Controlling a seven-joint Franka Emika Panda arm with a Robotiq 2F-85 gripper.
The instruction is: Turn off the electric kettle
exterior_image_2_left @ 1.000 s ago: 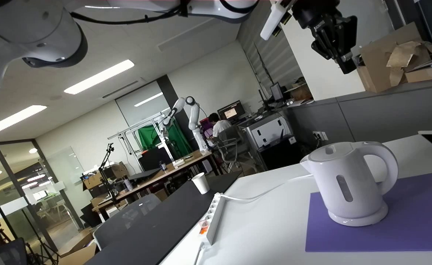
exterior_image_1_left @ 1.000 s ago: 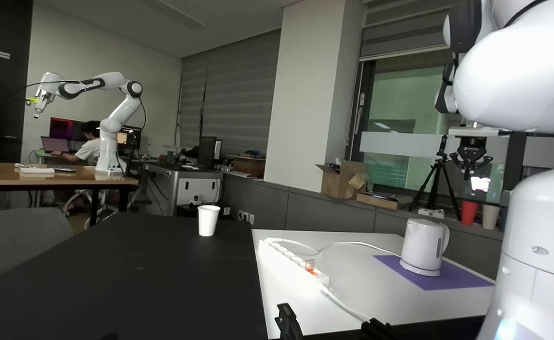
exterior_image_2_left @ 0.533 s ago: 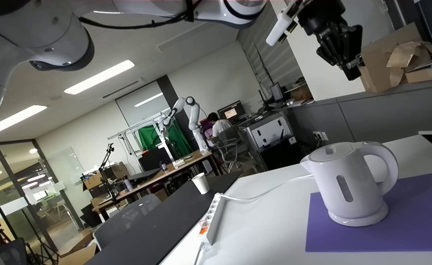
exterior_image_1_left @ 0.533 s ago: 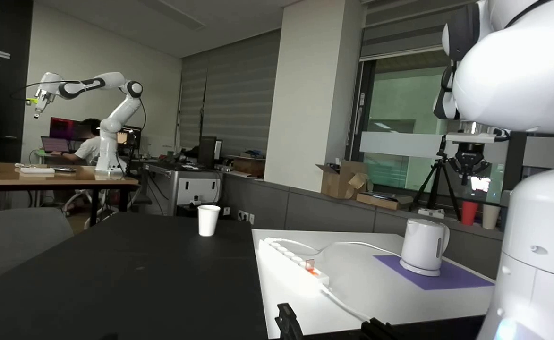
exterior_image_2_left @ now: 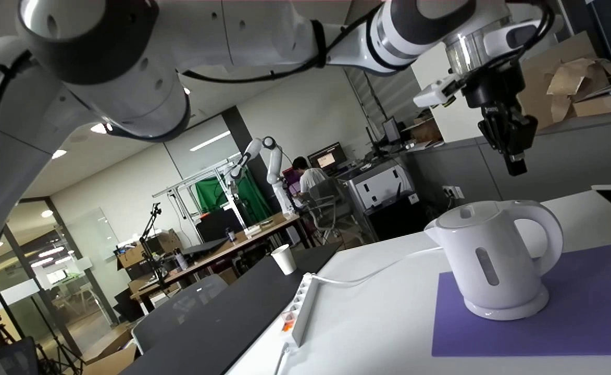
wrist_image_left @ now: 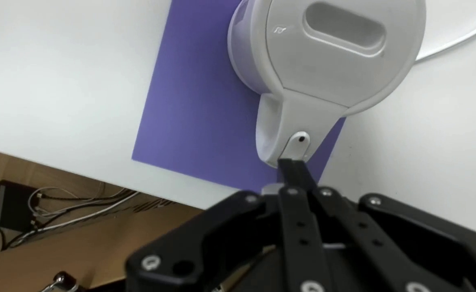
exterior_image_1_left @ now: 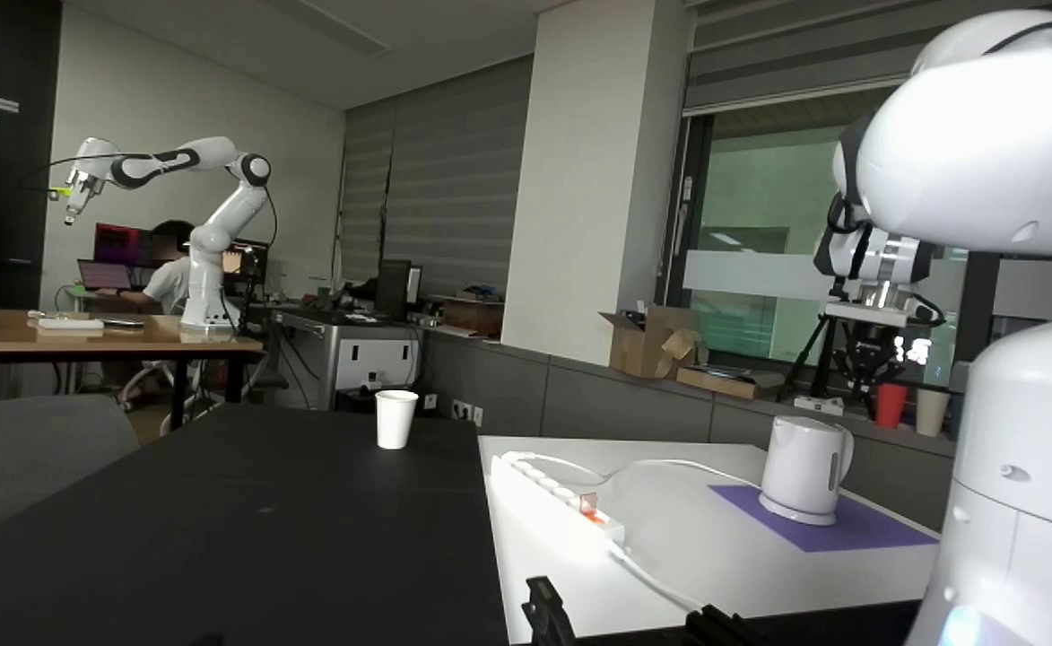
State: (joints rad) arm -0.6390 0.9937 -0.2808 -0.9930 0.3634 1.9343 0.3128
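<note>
The electric kettle [exterior_image_2_left: 500, 265] is set on a purple sheet [exterior_image_2_left: 591, 307] on the bench [exterior_image_2_left: 383, 317], below the jaws, which are pressed together, empty; in the wrist view its handle [wrist_image_left: 309, 114] is pointed toward them, its switch [wrist_image_left: 296, 147] just beyond the fingertips [wrist_image_left: 288, 174].

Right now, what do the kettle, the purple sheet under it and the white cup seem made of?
Kettle: probably moulded plastic, lightly glossy; soft highlights and a fine seam by its white lid suggest it.
Purple sheet: flat, thin and matte, without glare, so paper or thin plastic; I can't tell which.
White cup: likely smooth paper, given its plain tapered wall; plastic is possible.
</note>
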